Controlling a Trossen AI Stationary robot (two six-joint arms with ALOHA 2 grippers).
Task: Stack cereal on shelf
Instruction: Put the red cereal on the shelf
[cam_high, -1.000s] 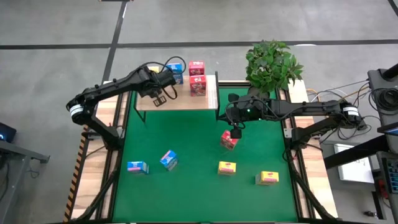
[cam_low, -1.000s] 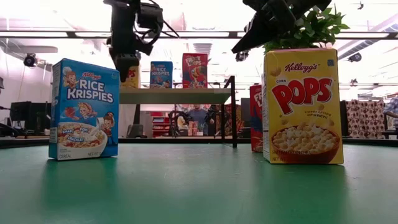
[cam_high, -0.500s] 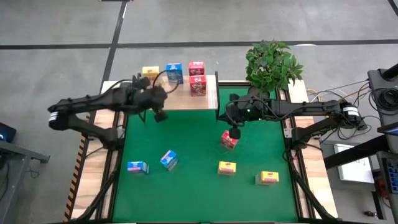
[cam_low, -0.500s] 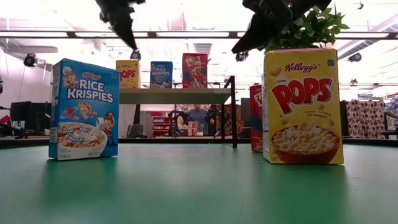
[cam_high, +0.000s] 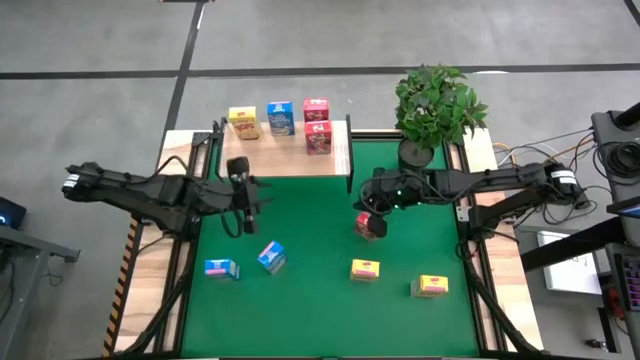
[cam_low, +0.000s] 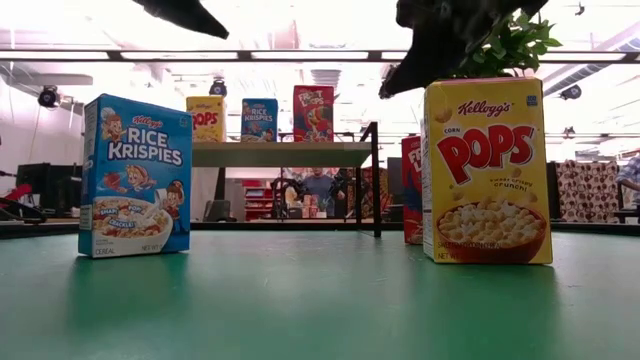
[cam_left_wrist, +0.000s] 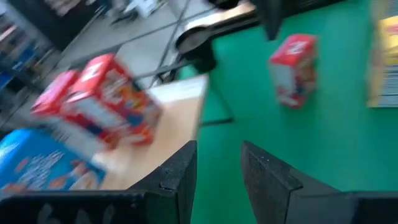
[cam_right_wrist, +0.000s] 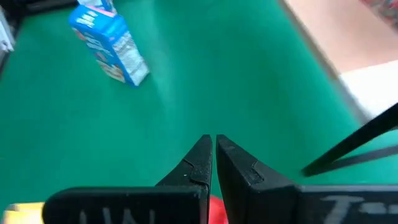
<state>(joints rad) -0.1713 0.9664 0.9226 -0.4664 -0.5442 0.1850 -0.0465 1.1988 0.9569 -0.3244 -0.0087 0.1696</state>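
Shelf (cam_high: 285, 163) sits at the mat's (cam_high: 310, 300) far left corner. On it, four boxes (cam_high: 279, 119) along the far edge: two left, then two stacked front-to-back at the right end. Plant (cam_high: 438, 100) just inside the far right corner. On the mat: one box (cam_high: 367, 226) near centre, two (cam_high: 245, 263) by the left edge toward the near side, two (cam_high: 398, 277) toward the near right corner. Left gripper (cam_high: 243, 208) just before the shelf's front edge; right gripper (cam_high: 372, 210) over the centre box.

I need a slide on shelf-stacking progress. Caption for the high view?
Four cereal boxes stand on the shelf, five wait on the green mat; left gripper and right gripper hover above it.
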